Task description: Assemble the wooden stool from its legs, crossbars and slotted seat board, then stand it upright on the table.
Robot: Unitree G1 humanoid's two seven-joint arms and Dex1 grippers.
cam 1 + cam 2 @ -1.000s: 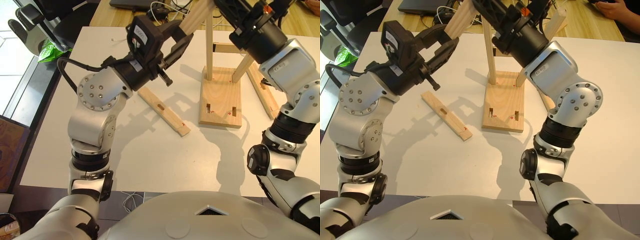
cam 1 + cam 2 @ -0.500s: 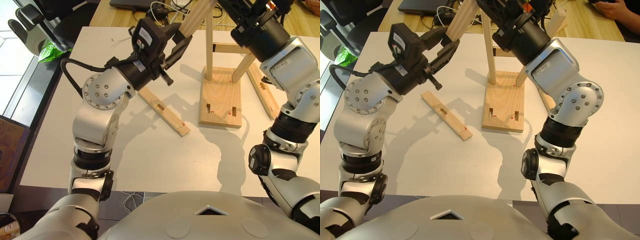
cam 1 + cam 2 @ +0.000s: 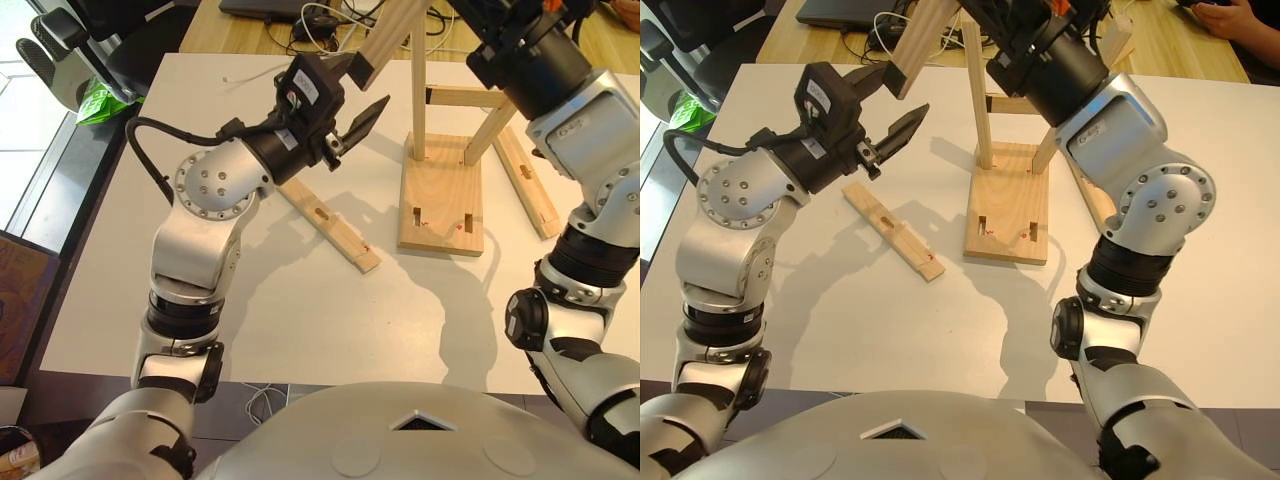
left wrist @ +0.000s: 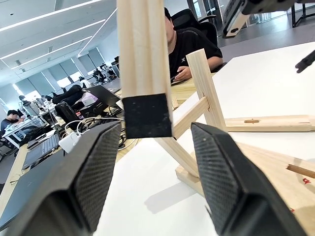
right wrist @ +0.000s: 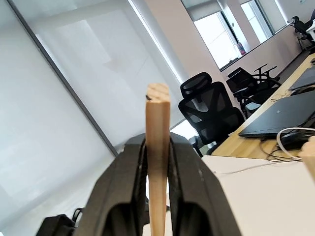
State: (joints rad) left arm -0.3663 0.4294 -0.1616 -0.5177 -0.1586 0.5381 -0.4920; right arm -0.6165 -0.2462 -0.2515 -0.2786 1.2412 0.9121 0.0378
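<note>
Left gripper (image 3: 360, 88) part open now, shut on the long leg (image 3: 385, 40) a moment ago. Fingers (image 4: 98, 167) one on each side of the leg's dark end, not touching it.

Nearest on the white table (image 3: 200, 300), a slotted bar (image 3: 330, 220) lying flat. Just to its right, the seat board (image 3: 440, 215) flat on the table, with an upright leg (image 3: 417, 100) and a leaning leg (image 3: 485, 135) stuck in it, joined by a crossbar (image 3: 455, 97). A second loose bar (image 3: 530, 190) flat beside the board's right edge.

Farther back and higher up, the right gripper (image 5: 157, 147) squeezed tight on the long leg, holding it on a slant over the table.
</note>
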